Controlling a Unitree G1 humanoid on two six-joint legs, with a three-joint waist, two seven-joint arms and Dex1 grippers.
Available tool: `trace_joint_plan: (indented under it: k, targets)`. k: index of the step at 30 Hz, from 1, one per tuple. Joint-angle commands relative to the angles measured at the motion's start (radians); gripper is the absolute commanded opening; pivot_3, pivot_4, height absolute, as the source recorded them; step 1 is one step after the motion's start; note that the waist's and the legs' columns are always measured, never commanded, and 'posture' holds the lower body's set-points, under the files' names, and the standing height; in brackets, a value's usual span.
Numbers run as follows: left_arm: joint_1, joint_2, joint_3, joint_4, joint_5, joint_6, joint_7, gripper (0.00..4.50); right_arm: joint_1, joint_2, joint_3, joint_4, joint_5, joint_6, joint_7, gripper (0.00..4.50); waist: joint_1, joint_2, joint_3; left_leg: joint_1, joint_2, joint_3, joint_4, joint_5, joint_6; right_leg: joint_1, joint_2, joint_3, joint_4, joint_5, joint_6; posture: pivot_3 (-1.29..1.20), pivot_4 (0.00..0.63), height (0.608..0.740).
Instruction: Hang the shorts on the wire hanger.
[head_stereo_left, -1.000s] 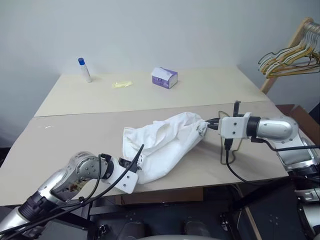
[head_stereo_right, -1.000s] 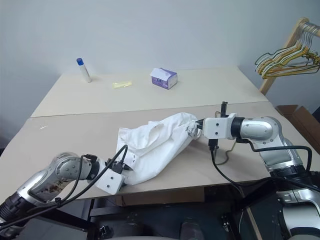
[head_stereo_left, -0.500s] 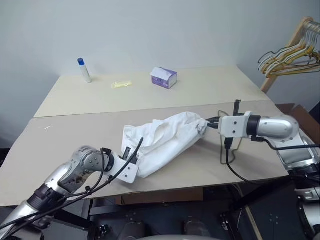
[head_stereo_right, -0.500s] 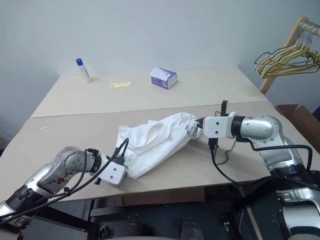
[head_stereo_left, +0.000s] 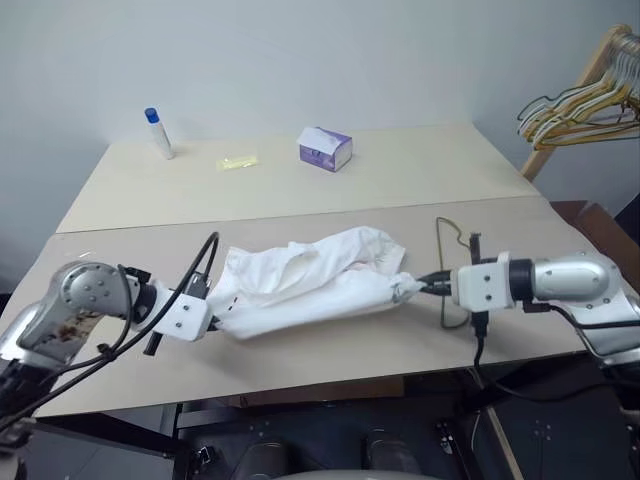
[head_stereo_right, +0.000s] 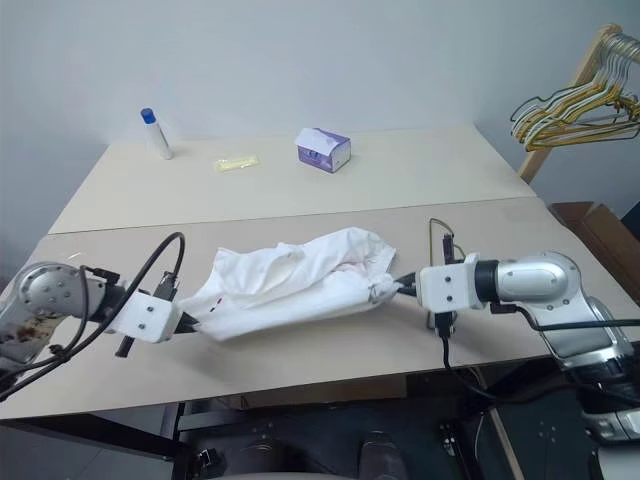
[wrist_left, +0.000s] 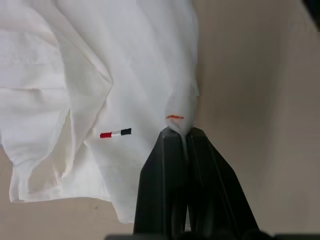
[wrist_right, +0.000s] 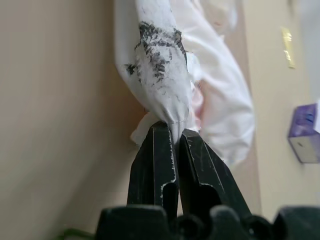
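The white shorts (head_stereo_left: 305, 282) lie stretched across the near part of the table (head_stereo_left: 420, 180). At their left end my left gripper (head_stereo_left: 212, 322) is shut on a pinch of the hem; the left wrist view shows its fingers (wrist_left: 165, 165) clamped on a fold of cloth beside a small orange mark. My right gripper (head_stereo_left: 422, 285) is shut on the bunched right end, and its fingers (wrist_right: 156, 150) close on a twisted, dark-smudged fold. The thin wire hanger (head_stereo_left: 437, 240) lies on the table just behind and under the right gripper, partly hidden by it.
At the back of the table are a purple box (head_stereo_left: 325, 149), a white bottle with a blue cap (head_stereo_left: 156, 133) and a small yellow scrap (head_stereo_left: 238, 162). A bunch of hangers on a wooden rack (head_stereo_left: 585, 95) stands off the table's right corner.
My left gripper has shut on the shorts' edge and pulled left and up. My right gripper has drawn back toward me. The shorts went from a heap to a stretched strip.
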Motion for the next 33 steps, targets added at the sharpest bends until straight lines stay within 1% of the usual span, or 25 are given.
trace_joint_plan:
  k: [1,3,6,9,10,11,12,14,15,16,17,18,20,22,24,26,27,28,30,31,32,33]
  targets:
    - [0.036,0.04,0.089,-0.078,-0.101,0.041,-0.031,0.02,0.007,-0.031,-0.06,-0.043,0.049,0.01,0.033,0.0,0.001,-0.001,0.0,0.0,0.0,0.0,0.0,0.0,0.0,0.0,0.0,0.0,0.0,0.0,0.0,0.04,0.0,0.74]
    - [0.022,0.013,0.096,-0.074,-0.112,0.059,-0.012,0.02,-0.016,-0.014,-0.053,-0.016,0.028,0.0,0.022,0.0,0.004,-0.001,0.0,0.001,0.0,0.001,0.0,0.0,0.0,0.001,0.0,0.0,0.0,0.0,0.0,0.05,0.0,0.74]
    - [-0.114,-0.099,0.074,0.028,-0.04,0.06,0.096,0.02,-0.126,0.052,-0.029,0.064,-0.022,0.018,-0.029,0.0,0.009,-0.001,0.0,0.003,-0.001,0.002,0.001,0.003,-0.004,0.003,0.001,-0.001,0.001,-0.001,0.0,0.05,0.0,0.74]
    - [-0.313,-0.216,0.047,0.171,0.057,0.126,0.225,0.02,-0.28,0.143,-0.008,0.206,-0.103,0.021,-0.118,0.0,0.009,-0.003,0.0,0.003,-0.001,0.004,0.002,0.006,-0.006,0.004,0.003,-0.003,0.002,0.001,0.004,0.06,0.0,0.74]
    - [-0.404,-0.26,0.037,0.24,0.112,0.15,0.3,0.02,-0.351,0.176,0.004,0.282,-0.158,0.013,-0.177,0.0,0.008,-0.003,-0.001,0.003,-0.002,0.004,0.003,0.006,-0.006,0.005,0.003,-0.003,0.002,0.005,0.0,0.06,0.0,0.74]
    - [-0.481,-0.297,0.027,0.303,0.164,0.167,0.371,0.02,-0.41,0.203,0.013,0.353,-0.207,-0.002,-0.229,0.0,0.008,-0.004,-0.001,0.002,-0.002,0.003,0.003,0.007,-0.007,0.004,0.004,-0.003,0.001,0.007,0.0,0.06,0.0,0.74]
    - [-0.611,-0.346,0.02,0.422,0.235,0.188,0.51,0.02,-0.513,0.243,0.025,0.464,-0.284,0.004,-0.35,0.0,0.007,-0.004,-0.001,0.0,-0.003,0.003,0.003,0.007,-0.007,0.003,0.003,-0.003,0.0,0.008,0.0,0.06,0.0,0.74]
    - [-0.795,-0.407,0.011,0.611,0.334,0.2,0.719,0.02,-0.658,0.299,0.037,0.628,-0.388,0.005,-0.539,0.0,0.007,-0.004,-0.001,-0.001,-0.004,0.003,0.003,0.008,-0.008,0.002,0.003,-0.003,0.0,0.009,0.0,0.06,0.0,0.74]
    - [-0.9,-0.426,0.005,0.729,0.385,0.168,0.862,0.02,-0.74,0.329,0.037,0.716,-0.439,0.005,-0.679,0.0,0.006,-0.004,-0.001,-0.003,-0.004,0.003,0.001,0.009,-0.009,0.0,0.003,-0.003,-0.001,0.009,0.001,0.07,0.0,0.74]
    - [-0.966,-0.437,-0.003,0.815,0.419,0.134,0.956,0.02,-0.792,0.347,0.037,0.78,-0.471,-0.006,-0.772,0.0,0.004,-0.004,-0.001,-0.003,-0.005,0.002,0.001,0.01,-0.011,0.0,0.002,-0.003,-0.001,0.009,0.001,0.07,0.0,0.74]
    - [-1.052,-0.446,-0.004,0.911,0.457,0.094,1.111,0.02,-0.86,0.373,0.019,0.851,-0.487,-0.031,-0.899,0.0,0.002,-0.004,-0.001,-0.006,-0.005,0.002,-0.002,0.013,-0.016,-0.003,0.002,-0.003,0.0,0.009,0.001,0.07,0.0,0.74]
    - [-1.107,-0.452,-0.006,0.98,0.482,0.06,1.214,0.02,-0.903,0.389,0.008,0.903,-0.495,-0.055,-0.983,0.0,0.001,-0.004,-0.001,-0.007,-0.005,0.002,-0.004,0.013,-0.017,-0.004,0.002,-0.003,-0.001,0.009,0.001,0.07,0.0,0.74]
    - [-1.198,-0.459,0.002,1.08,0.5,0.005,1.37,0.02,-0.971,0.405,-0.006,0.99,-0.513,-0.123,-1.142,0.0,0.001,-0.005,-0.001,-0.01,-0.005,0.001,-0.009,0.013,-0.019,-0.01,0.002,-0.003,-0.002,0.007,0.002,0.07,0.0,0.74]
    - [-1.249,-0.45,-0.007,1.129,0.527,-0.086,1.476,0.02,-1.012,0.403,-0.002,1.054,-0.537,-0.204,-1.264,0.0,0.001,-0.005,-0.001,-0.014,-0.007,0.001,-0.017,0.013,-0.02,-0.017,0.0,-0.003,-0.003,0.007,0.002,0.07,0.0,0.74]
    - [-1.258,-0.451,-0.001,1.15,0.523,-0.149,1.507,0.02,-1.016,0.394,0.016,1.099,-0.557,-0.279,-1.32,0.0,0.001,-0.004,-0.001,-0.015,-0.007,0.003,-0.019,0.013,-0.021,-0.019,0.0,-0.007,-0.003,0.007,0.002,0.08,0.0,0.74]
    - [-1.225,-0.45,-0.006,1.148,0.508,-0.222,1.454,0.02,-1.0,0.385,0.04,1.137,-0.569,-0.329,-1.303,0.0,0.001,-0.004,-0.001,-0.016,-0.007,0.003,-0.021,0.013,-0.021,-0.018,-0.001,-0.01,-0.008,0.007,0.002,0.08,0.0,0.74]
    - [-1.181,-0.445,-0.016,1.126,0.5,-0.267,1.404,0.02,-0.975,0.375,0.059,1.148,-0.579,-0.369,-1.28,0.0,0.0,-0.004,-0.001,-0.018,-0.007,0.003,-0.02,0.013,-0.021,-0.016,-0.001,-0.012,-0.016,0.007,0.002,0.08,0.0,0.74]
    - [-1.123,-0.436,-0.024,1.088,0.482,-0.322,1.335,0.02,-0.944,0.363,0.077,1.155,-0.589,-0.414,-1.256,0.0,0.0,-0.004,-0.002,-0.019,-0.007,0.004,-0.02,0.013,-0.021,-0.015,-0.001,-0.013,-0.018,0.007,0.002,0.08,0.0,0.74]
    - [-0.999,-0.413,-0.03,0.993,0.444,-0.4,1.221,0.02,-0.879,0.345,0.096,1.159,-0.581,-0.491,-1.191,0.0,-0.006,-0.004,-0.002,-0.013,-0.007,0.004,-0.019,0.013,-0.021,-0.008,-0.001,-0.014,-0.019,0.007,0.003,0.08,0.0,0.74]
    - [-0.96,-0.405,-0.025,0.956,0.426,-0.414,1.18,0.02,-0.862,0.34,0.099,1.16,-0.574,-0.511,-1.166,0.0,-0.01,-0.004,-0.002,-0.009,-0.006,0.004,-0.02,0.013,-0.021,-0.004,-0.001,-0.014,-0.019,0.007,0.003,0.08,0.0,0.74]
    - [-0.893,-0.399,-0.013,0.891,0.377,-0.41,1.109,0.02,-0.833,0.329,0.108,1.156,-0.571,-0.547,-1.132,0.0,-0.016,-0.003,-0.002,-0.006,-0.006,0.004,-0.019,0.013,-0.021,-0.001,-0.001,-0.014,-0.018,0.007,0.003,0.08,0.0,0.74]
    - [-0.818,-0.383,-0.01,0.819,0.332,-0.412,1.03,0.02,-0.801,0.318,0.117,1.153,-0.563,-0.585,-1.085,0.0,-0.021,-0.003,-0.002,-0.007,-0.006,0.004,-0.018,0.013,-0.021,-0.001,-0.001,-0.014,-0.018,0.007,0.003,0.08,0.0,0.74]
